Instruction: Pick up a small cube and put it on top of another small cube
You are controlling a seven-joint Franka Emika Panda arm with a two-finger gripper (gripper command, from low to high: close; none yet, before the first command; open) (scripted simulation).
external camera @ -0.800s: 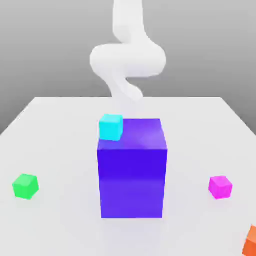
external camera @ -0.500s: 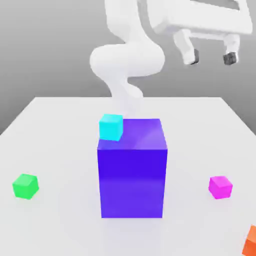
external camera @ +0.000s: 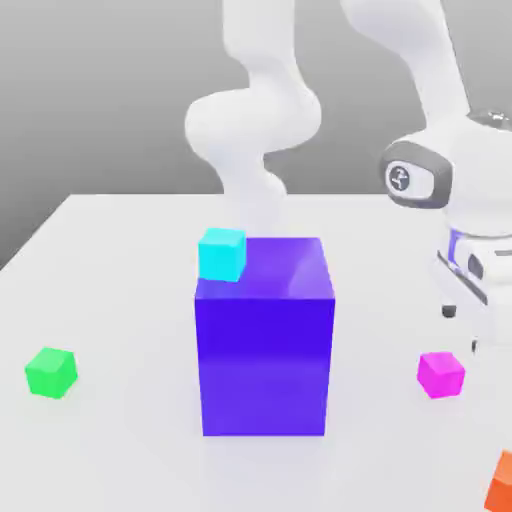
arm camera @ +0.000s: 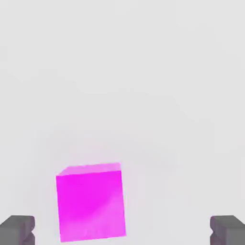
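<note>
Swinging down from high at the exterior view's upper right, the white arm now hangs low beside the small magenta-pink cube [external camera: 441,374], which rests on the pale grey table [external camera: 120,250] at the big purple-blue block's [external camera: 264,340] four o'clock. From the hand view, the gripper [arm camera: 122,229] spreads wide, dark fingertips [arm camera: 17,228] flanking the cube without touching. A small green cube [external camera: 51,372] sits at the block's eight o'clock; a cyan cube [external camera: 221,253] tops the block.

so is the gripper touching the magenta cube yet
Apart. In the hand view the magenta cube sits between the open gripper, with bare table visible between it and each fingertip.
</note>
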